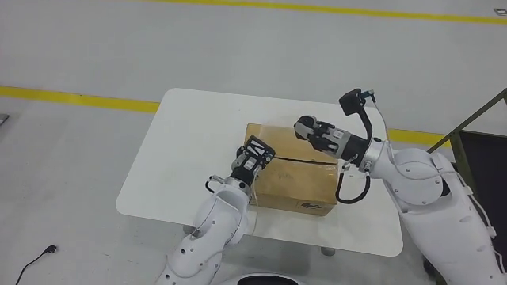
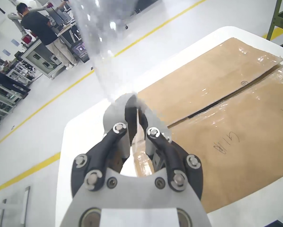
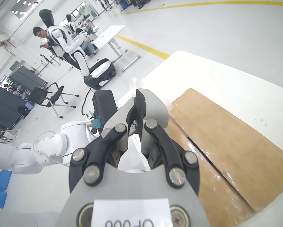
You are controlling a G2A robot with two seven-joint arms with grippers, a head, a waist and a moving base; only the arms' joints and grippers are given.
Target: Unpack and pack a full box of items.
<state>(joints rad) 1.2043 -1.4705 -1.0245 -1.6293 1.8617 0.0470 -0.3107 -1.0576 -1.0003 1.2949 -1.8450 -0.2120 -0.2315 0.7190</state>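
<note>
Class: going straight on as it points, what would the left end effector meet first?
Apart from the clear tape strip that the left end effector holds, nothing: the way looks free beyond the table, depth unclear.

The left gripper [image 2: 133, 105] has its two fingers pressed together on a clear tape strip [image 2: 101, 48], which rises from the fingertips as a wide, glossy, see-through band. Just beside and below the gripper lies the cardboard box [image 2: 226, 131]. Its two top flaps are folded shut, with a narrow dark seam [image 2: 202, 111] gaping slightly between them. Shiny film wrinkles across the flaps, and handwritten marks [image 2: 226, 144] sit on the nearer flap. The box rests on a white table [image 2: 80, 147] with rounded corners. Far beyond the table, yellow lines [image 2: 155, 27] run across the pale floor.
</note>
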